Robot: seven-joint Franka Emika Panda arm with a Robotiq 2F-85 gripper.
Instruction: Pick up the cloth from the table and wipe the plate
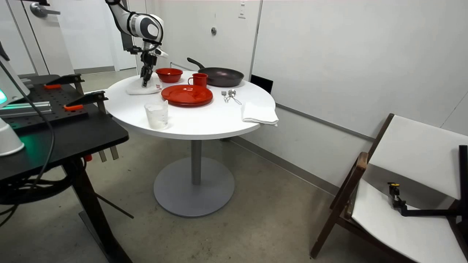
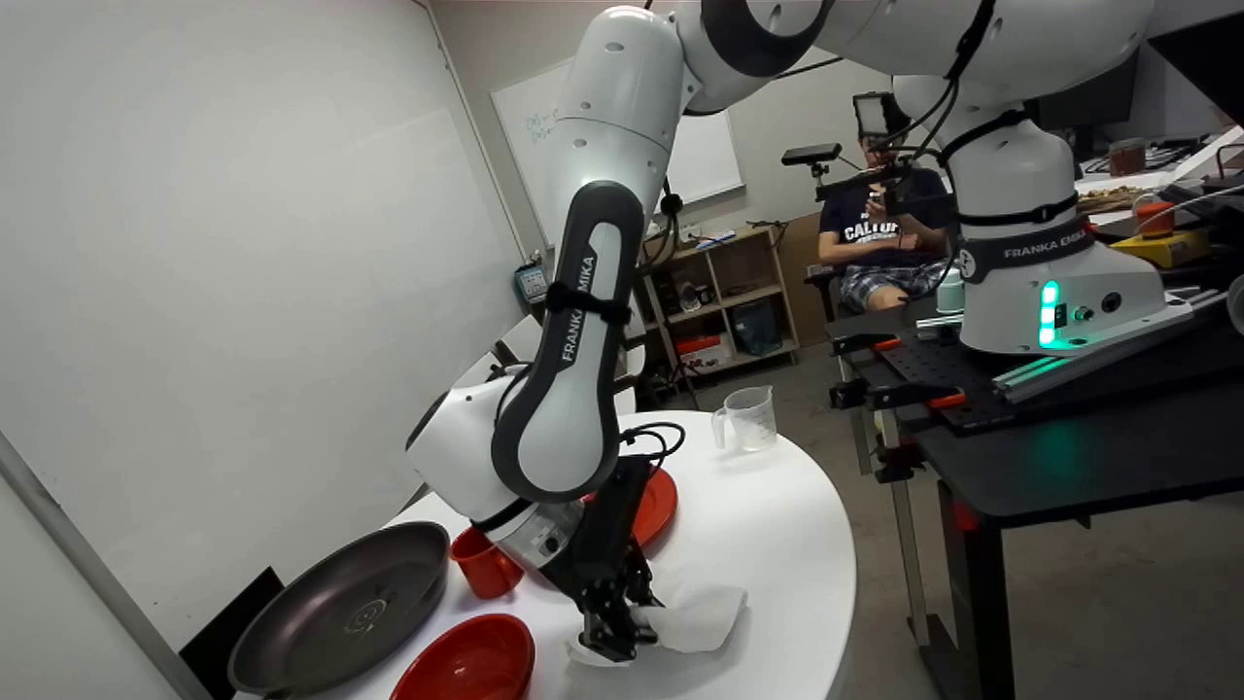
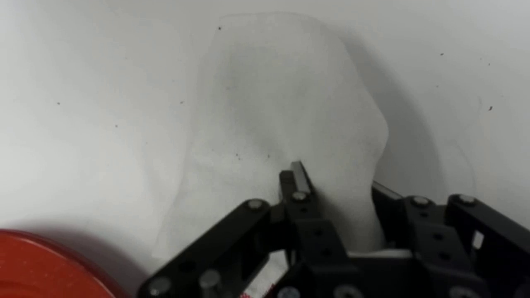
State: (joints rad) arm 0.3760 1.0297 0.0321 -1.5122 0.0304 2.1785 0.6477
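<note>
Black two-fingered gripper (image 3: 337,178), partly spread, straddling part of a folded white cloth (image 3: 281,103) on the round white table (image 1: 204,122); hold unclear.
A shallow pinch could shed it short of the wide, flat red plate (image 1: 187,94), which low travel might nudge.

The gripper (image 3: 338,180) points down below the wrist (image 2: 476,447), its two fingers (image 3: 304,205) apart, the bent white arm (image 2: 617,146) arching above.

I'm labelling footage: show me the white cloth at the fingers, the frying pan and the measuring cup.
White cloth (image 3: 281,111): in the wrist view, on its top surface.
Frying pan (image 2: 342,611): in an exterior view, on its inner base.
Measuring cup (image 1: 157,116): in an exterior view, on its side wall.
</note>
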